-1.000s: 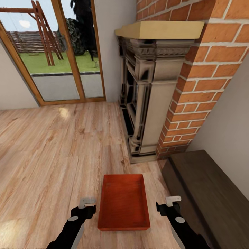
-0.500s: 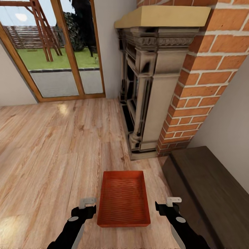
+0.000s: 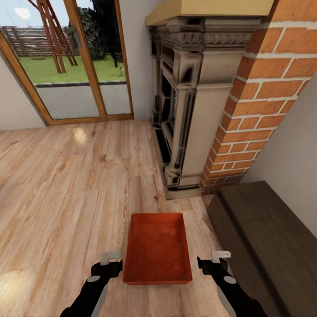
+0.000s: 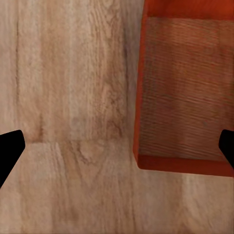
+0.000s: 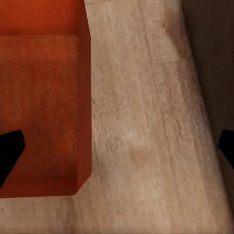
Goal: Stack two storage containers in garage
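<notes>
Head view: one storage container [image 3: 157, 248], orange-red and empty, flat on the light wood plank floor [image 3: 66, 189] of the living room, directly ahead and low in frame. Flanked by both arms: left gripper [image 3: 111, 259] just beside its left long wall, right gripper [image 3: 219, 259] a little further off its right wall, neither touching. Long dark brown bench [image 3: 268, 237] to the right along the wall, separate from the bin. Beyond, ornate fireplace [image 3: 185, 110] set in a red brick chimney [image 3: 259, 101], and wood-framed glass doors [image 3: 66, 66] onto a lawn.

Left wrist view: container [image 4: 187, 92] to one side over bare planks, black fingers [image 4: 9, 146] at the frame's edges, spread wide, grasping nothing. Right wrist view: same bin's corner [image 5: 41, 107], fingers [image 5: 9, 148] likewise spread far apart and empty, bench edge as a dark strip [image 5: 214, 58].

Progress, judged from this: barely begun. Nothing lifted, nothing carried, no garage or concrete floor in sight. Only one of the two containers in these pictures; whereabouts of the second not tellable. Current step looks like lining up for a two-handed pick, arms bracketing the bin. Left to do: close in on both long walls, lift, carry to the garage, set down, fetch the other, stack it on top.
</notes>
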You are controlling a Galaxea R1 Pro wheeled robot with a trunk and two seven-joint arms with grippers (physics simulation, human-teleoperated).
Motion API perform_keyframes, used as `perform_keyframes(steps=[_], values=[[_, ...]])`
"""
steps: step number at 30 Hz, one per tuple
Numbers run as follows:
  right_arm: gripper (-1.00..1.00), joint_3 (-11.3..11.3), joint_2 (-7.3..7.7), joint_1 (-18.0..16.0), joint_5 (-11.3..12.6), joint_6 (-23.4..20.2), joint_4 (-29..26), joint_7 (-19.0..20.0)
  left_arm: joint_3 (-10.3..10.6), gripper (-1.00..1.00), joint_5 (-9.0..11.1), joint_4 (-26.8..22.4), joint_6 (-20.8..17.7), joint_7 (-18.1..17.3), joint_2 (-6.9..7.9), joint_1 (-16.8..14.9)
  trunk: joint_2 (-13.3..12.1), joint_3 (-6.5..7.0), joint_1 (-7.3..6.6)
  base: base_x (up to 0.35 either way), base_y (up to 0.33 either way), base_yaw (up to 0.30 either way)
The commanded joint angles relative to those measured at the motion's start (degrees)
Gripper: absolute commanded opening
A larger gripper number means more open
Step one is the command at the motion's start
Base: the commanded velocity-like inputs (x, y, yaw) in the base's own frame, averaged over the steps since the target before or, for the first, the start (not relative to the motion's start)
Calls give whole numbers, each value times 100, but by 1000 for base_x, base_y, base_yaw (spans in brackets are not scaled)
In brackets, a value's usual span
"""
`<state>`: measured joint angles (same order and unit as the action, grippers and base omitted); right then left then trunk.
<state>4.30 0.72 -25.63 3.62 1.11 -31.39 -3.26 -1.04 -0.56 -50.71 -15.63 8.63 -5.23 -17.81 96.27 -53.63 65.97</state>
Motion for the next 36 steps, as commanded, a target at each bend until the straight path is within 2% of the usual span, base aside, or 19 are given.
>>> perform_keyframes(steps=[1, 5, 13, 22, 25, 30, 36], values=[[100, 44, 8, -3, 36, 12, 1, -34, -10, 100, -6, -9, -30, 7, -5, 0, 43, -32, 22, 0, 0, 0], [100, 44, 8, -3, 33, 12, 1, -34, -10, 100, -5, -10, -28, 14, 7, -3, 204, -141, 110, 39, 0, 0], [100, 44, 8, -3, 34, 12, 1, -34, -10, 100, -5, -15, -28, 21, 11, 1, 525, -358, 286, 236, 0, 0], [100, 36, 8, -3, 25, 46, 1, -28, -11, 100, -5, -17, -24, 24, 9, -1, 886, -603, 483, 16, 0, 0], [100, 135, -91, -5, -72, 143, -96, -8, -20, 100, -11, -60, 74, 16, -90, 2, 885, -602, 483, 0, 0, 0], [100, 186, -225, -31, -58, 214, 2, -8, -17, 100, -12, 64, 134, 26, -216, 5, 885, -602, 483, 0, 0, 0], [100, 371, -280, -46, -71, 295, 35, -11, -3, 100, -50, 102, 327, 65, -224, 5, 885, -602, 483, 0, 0, 0]])
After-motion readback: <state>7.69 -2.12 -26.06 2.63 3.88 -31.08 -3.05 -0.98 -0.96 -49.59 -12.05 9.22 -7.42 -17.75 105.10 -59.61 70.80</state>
